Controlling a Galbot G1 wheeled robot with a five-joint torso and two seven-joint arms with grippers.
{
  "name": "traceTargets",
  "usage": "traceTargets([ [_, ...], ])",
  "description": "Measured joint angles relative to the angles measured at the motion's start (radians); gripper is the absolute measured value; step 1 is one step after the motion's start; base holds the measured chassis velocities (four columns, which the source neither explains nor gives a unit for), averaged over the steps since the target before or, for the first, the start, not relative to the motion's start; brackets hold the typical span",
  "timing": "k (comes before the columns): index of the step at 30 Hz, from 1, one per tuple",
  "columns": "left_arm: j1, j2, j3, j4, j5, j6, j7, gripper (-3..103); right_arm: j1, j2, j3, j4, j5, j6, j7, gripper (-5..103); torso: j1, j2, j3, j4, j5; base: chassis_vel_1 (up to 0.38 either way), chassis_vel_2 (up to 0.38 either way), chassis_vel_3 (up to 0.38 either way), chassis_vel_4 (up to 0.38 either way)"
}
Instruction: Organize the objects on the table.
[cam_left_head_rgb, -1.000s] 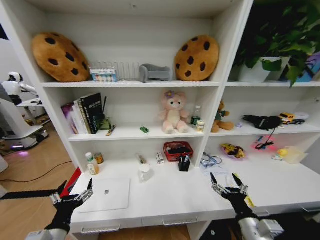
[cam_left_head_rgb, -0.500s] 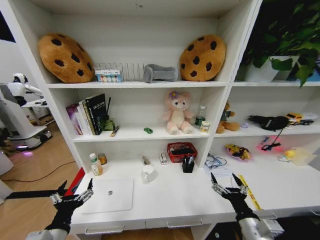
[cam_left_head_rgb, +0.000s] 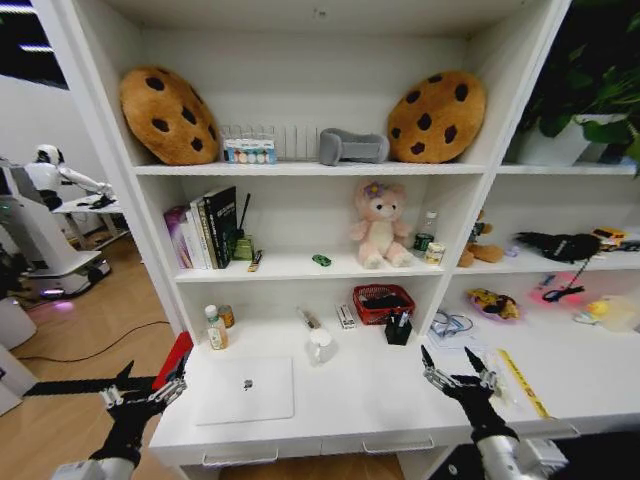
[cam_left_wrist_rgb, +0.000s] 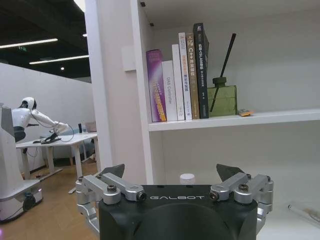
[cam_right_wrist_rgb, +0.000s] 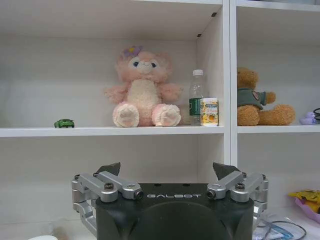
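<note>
Laptop (cam_left_head_rgb: 246, 389) flat on table (cam_left_head_rgb: 370, 400) front-left – thin, stiff, heavyish, slippery, grab by an edge; left gripper (cam_left_head_rgb: 143, 392) and right gripper (cam_left_head_rgb: 458, 370) hover at front edge, jaws spread, empty

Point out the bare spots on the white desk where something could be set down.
The widest bare patch on the table lies along the front, between the silver laptop and the right gripper. Another runs right of the yellow ruler. The back is crowded: small bottles, white mug, red basket, black pen holder.
</note>
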Motion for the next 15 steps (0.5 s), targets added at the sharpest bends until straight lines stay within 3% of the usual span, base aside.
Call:
traceTargets([
  [15, 0.0, 0.0, 0.0, 0.0, 0.0, 0.0, 0.0, 100, 0.0, 0.0, 0.0, 0.0, 0.0, 0.0, 0.0, 100, 0.0, 0.0, 0.0, 0.0, 0.0003, -0.017, -0.025, 0.005, 0.022],
])
